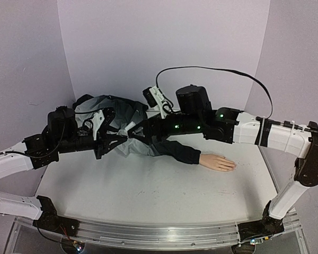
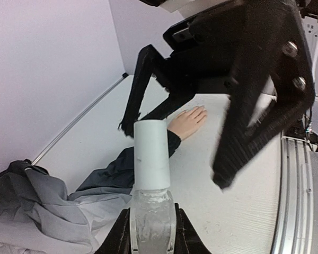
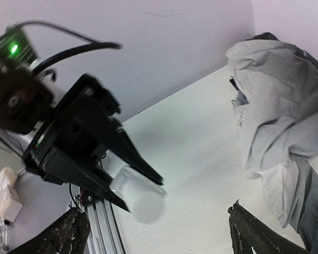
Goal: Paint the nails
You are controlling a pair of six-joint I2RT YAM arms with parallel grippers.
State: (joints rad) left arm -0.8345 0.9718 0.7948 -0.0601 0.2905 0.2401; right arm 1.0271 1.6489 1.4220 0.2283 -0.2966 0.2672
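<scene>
The nails [image 1: 230, 165] tipped the mannequin hand [image 1: 217, 162], which lay flat toward the right edge of the table [image 1: 148, 196], fingers pointing right, well to the right of both arms' jaws. Toward the back-left corner the left gripper [image 2: 151, 230] clamped the bottle [image 2: 151, 185]. Its cap [image 2: 151, 153] was aimed at the right gripper [image 3: 156, 214], whose jaws stood apart just beside it.

Mannequin hand [image 1: 217, 162] 1; jacket [image 1: 119, 117] 1; bottle [image 2: 151, 174] 1; left tool [image 2: 151, 230], right tool [image 3: 160, 214]: 2.

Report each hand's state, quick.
Left hand: closed on the small whitish bottle.
Right hand: open, holding nothing.
</scene>
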